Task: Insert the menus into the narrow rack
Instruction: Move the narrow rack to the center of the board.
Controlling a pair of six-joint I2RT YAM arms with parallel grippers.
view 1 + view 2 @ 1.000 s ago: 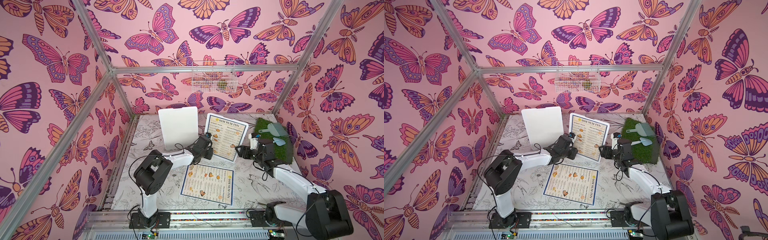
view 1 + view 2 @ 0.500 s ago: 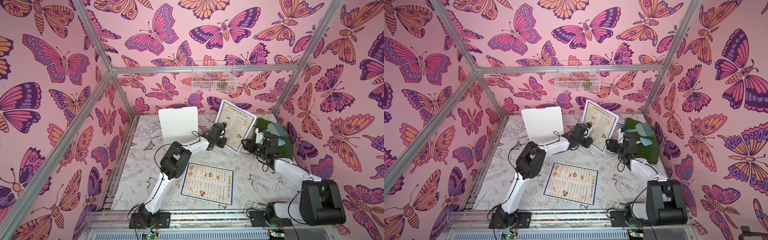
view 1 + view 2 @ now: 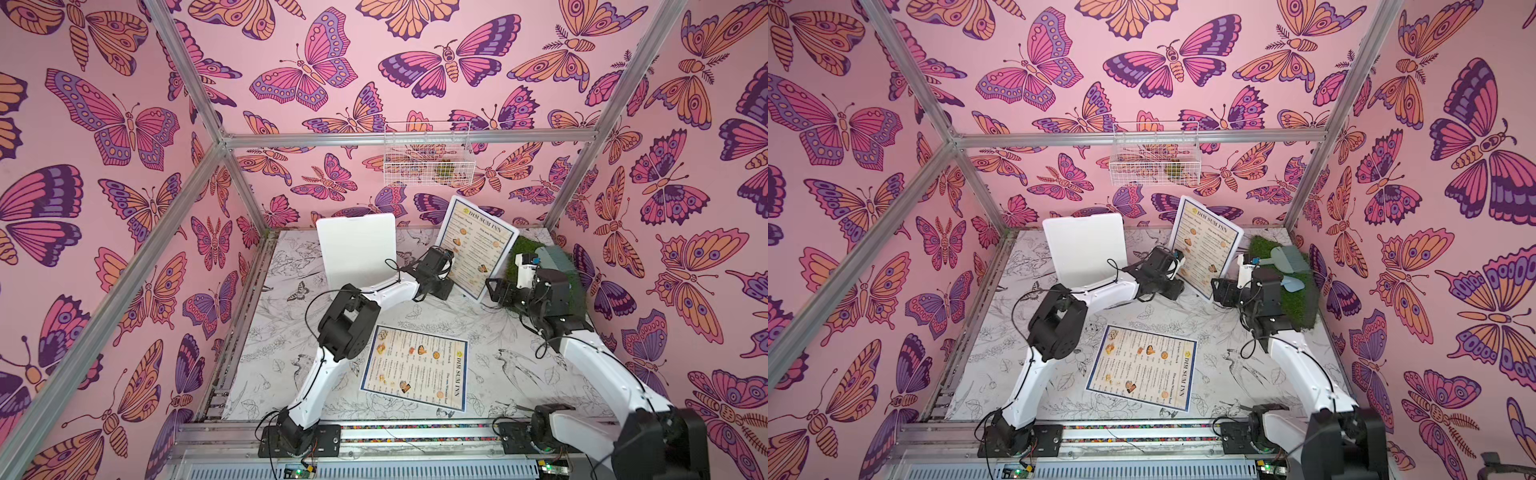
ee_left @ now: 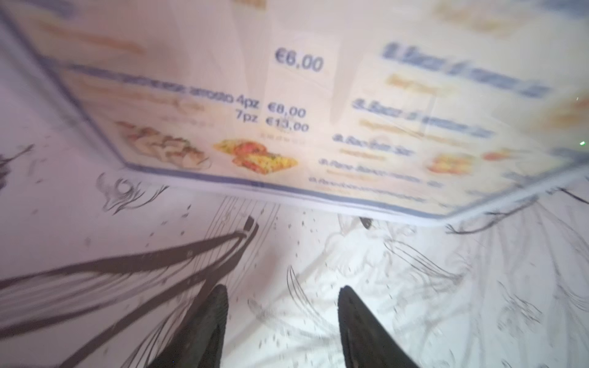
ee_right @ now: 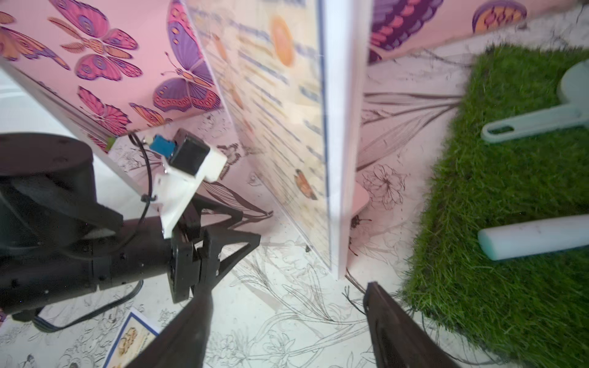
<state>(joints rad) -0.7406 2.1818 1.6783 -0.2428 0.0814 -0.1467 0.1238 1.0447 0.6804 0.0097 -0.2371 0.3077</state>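
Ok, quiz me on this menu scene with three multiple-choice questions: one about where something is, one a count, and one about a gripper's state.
1. Where does the flat menu lie?
A) on the green turf
B) on the table, toward its front edge
C) in the wire basket

2. How many menus are in view?
A) four
B) three
C) two

3. The left gripper is:
A) open, with nothing between its jaws
B) shut on the flat menu
C) shut tight and empty

Answers:
1 B: both top views show it lying flat on the sketch-patterned table.
2 C: there is the flat one, plus the upright menu standing nearer the back.
3 A: the left wrist view shows its fingers apart with only bare table between them.
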